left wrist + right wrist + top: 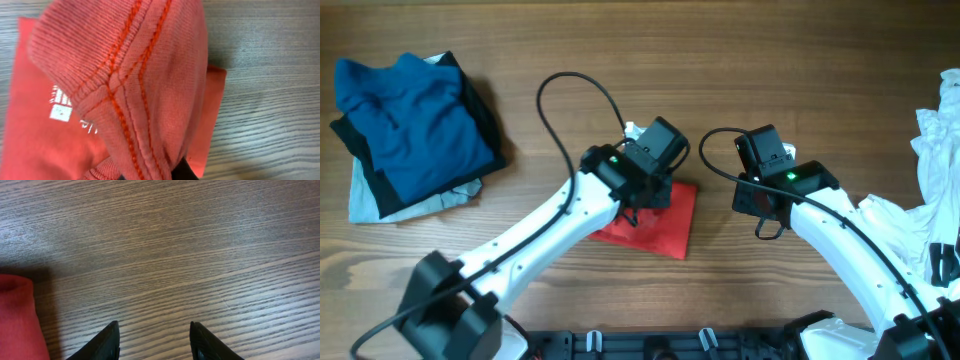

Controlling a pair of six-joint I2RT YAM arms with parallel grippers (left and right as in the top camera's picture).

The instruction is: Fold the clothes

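The red T-shirt (670,228) lies folded into a small rectangle at the table's middle, its white print (60,104) showing in the left wrist view. My left gripper (152,172) is shut on a stitched, ribbed edge of the red shirt (135,85) and holds it lifted over the folded part. From overhead the left gripper (645,185) sits right over the shirt's upper edge, near its middle. My right gripper (155,340) hangs open over bare wood, just right of the shirt's edge (17,315), with nothing between its fingers.
A stack of folded clothes, blue on top (415,120) over black and pale blue, lies at the far left. A loose heap of white garments (935,165) fills the right edge. The wooden table (740,60) is bare along the back.
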